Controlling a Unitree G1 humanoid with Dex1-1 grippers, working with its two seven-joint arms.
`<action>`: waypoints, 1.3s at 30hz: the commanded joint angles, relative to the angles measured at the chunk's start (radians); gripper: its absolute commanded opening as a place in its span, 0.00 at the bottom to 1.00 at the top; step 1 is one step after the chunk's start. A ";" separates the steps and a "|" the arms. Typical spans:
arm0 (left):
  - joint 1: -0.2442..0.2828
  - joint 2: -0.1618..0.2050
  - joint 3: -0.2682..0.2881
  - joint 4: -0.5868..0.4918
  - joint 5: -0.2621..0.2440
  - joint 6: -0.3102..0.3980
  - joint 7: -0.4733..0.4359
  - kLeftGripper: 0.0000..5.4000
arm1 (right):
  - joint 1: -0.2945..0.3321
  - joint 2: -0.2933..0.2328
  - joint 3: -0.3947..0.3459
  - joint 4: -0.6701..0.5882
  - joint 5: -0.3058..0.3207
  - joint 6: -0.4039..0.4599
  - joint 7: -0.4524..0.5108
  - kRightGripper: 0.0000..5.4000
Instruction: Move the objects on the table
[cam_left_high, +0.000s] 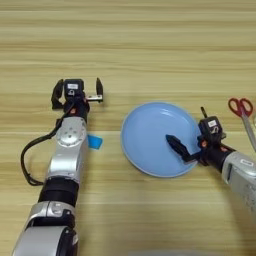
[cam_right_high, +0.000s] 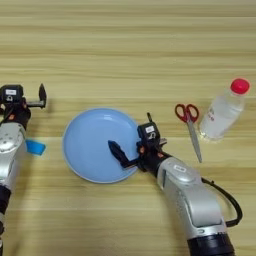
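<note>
A light-blue round plate (cam_left_high: 150, 135) lies mid-table. My right gripper (cam_right_high: 133, 134) is open at the plate's right rim. One black finger (cam_right_high: 117, 150) reaches over the plate's inside, and the other points up just beyond the rim. Nothing is held between them. My left gripper (cam_left_high: 78, 91) stands open over bare wood, up and left of the plate, and holds nothing. A small blue block (cam_left_high: 95, 142) lies beside the left forearm, partly hidden by it. Red-handled scissors (cam_right_high: 189, 125) lie right of the plate. Further right is a clear bottle (cam_right_high: 222, 112) with a red cap.
The wooden table (cam_left_high: 150, 45) stretches bare across the far half. A black cable (cam_left_high: 25, 160) loops off the left arm, and another loops off the right arm (cam_right_high: 232, 205).
</note>
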 joint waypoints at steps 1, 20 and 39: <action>-0.014 -0.001 -0.002 -0.003 -0.003 0.007 0.004 1.00 | -0.005 -0.003 -0.006 -0.018 -0.005 -0.043 0.005 1.00; -0.013 -0.004 -0.004 -0.007 -0.002 0.004 0.004 1.00 | 0.000 -0.121 -0.168 -0.076 -0.064 -0.183 -0.042 1.00; -0.014 -0.003 -0.003 0.006 -0.004 0.003 0.001 1.00 | 0.001 -0.136 -0.145 0.032 -0.104 -0.190 -0.038 1.00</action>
